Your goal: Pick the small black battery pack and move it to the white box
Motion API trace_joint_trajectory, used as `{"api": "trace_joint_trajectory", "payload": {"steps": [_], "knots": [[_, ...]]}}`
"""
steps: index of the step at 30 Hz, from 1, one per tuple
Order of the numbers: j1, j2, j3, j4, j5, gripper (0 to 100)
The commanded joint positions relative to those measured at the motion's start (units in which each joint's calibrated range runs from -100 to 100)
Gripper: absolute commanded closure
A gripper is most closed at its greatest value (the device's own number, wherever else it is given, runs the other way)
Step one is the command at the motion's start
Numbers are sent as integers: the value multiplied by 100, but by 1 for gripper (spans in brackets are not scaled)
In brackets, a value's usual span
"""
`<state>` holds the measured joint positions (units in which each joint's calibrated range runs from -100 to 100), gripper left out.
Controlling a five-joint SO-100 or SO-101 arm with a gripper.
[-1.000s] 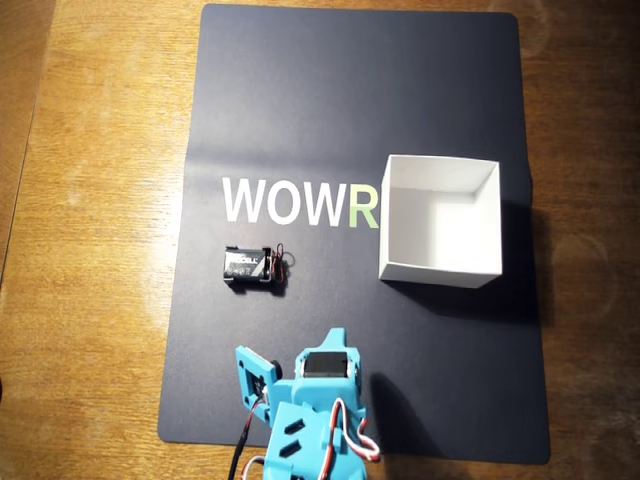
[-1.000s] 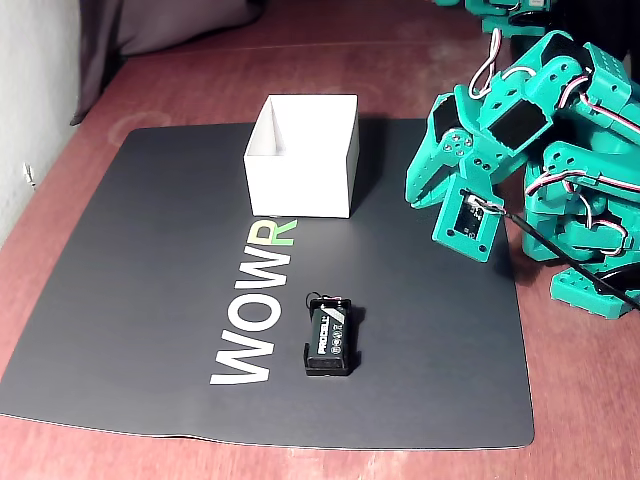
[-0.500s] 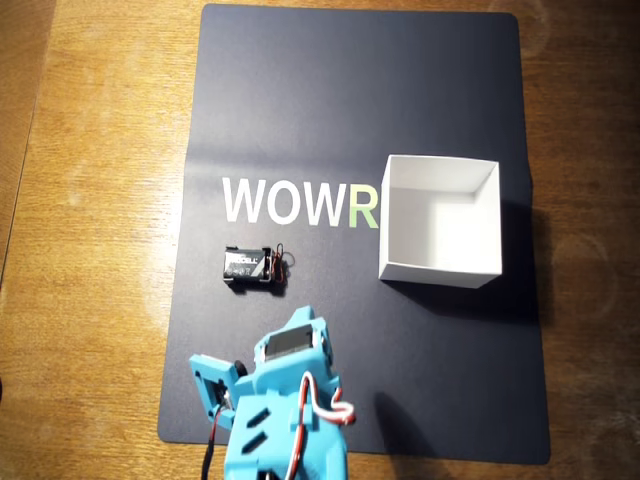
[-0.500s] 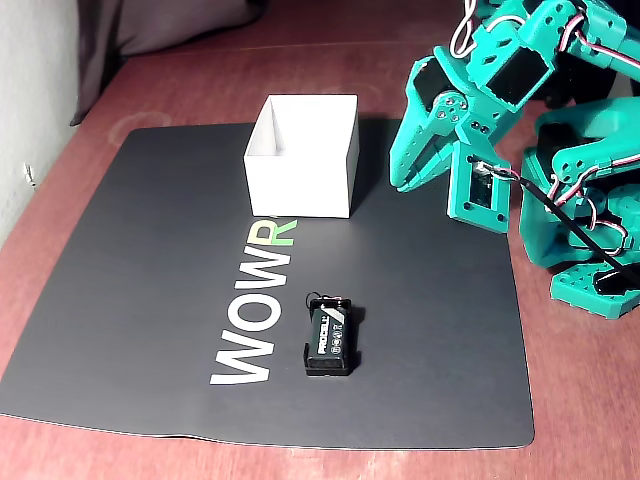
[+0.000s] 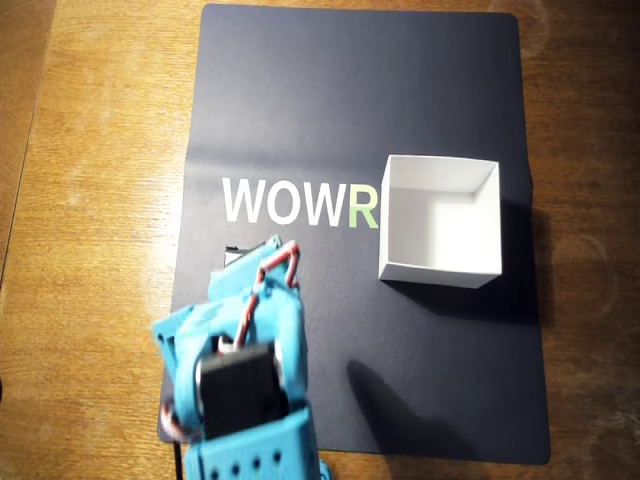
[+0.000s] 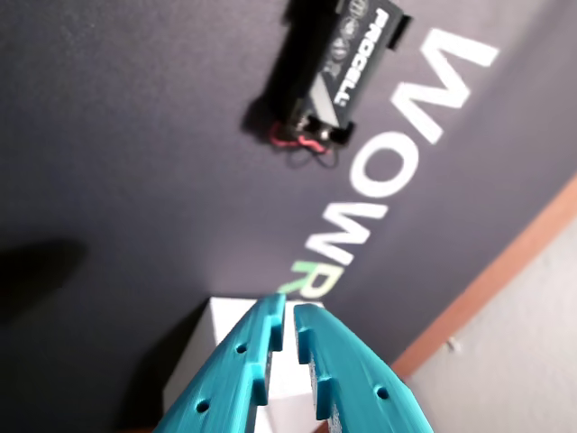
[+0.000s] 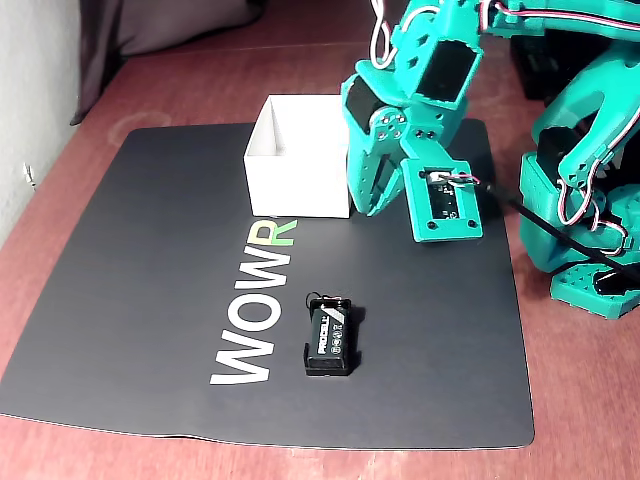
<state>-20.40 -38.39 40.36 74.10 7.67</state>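
While I reach over the mat (image 7: pixel 130 300), my hand (image 6: pixel 290 316), nearly closed and empty, hangs to the side of the battery pack (image 7: pixel 331 338), not yet over it, the white box (image 7: pixel 300 160) waiting beside.

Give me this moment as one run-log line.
phase: approach | gripper: shut, empty, above mat | battery pack: on mat, untouched | white box: empty

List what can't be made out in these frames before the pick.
- Battery pack: overhead view, nearly all hidden under the arm; only a corner shows.
- White box: wrist view, blurred, partly behind the tool and cut by the bottom edge.
- Tool fingertips: fixed view, hidden behind the tool's own body, so their height above the mat is unclear.
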Motion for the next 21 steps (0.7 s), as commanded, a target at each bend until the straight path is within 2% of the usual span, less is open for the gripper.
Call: {"api": "trace_joint_trajectory", "payload": {"steps": [1,10,18,21], "knots": [[4,643,-767,-74,317,99],[-301,1967,-1791,-179,931,99],[-301,2397,-1801,-1231,1865,99],[-312,2467,-1801,-1494,1996,99]]}}
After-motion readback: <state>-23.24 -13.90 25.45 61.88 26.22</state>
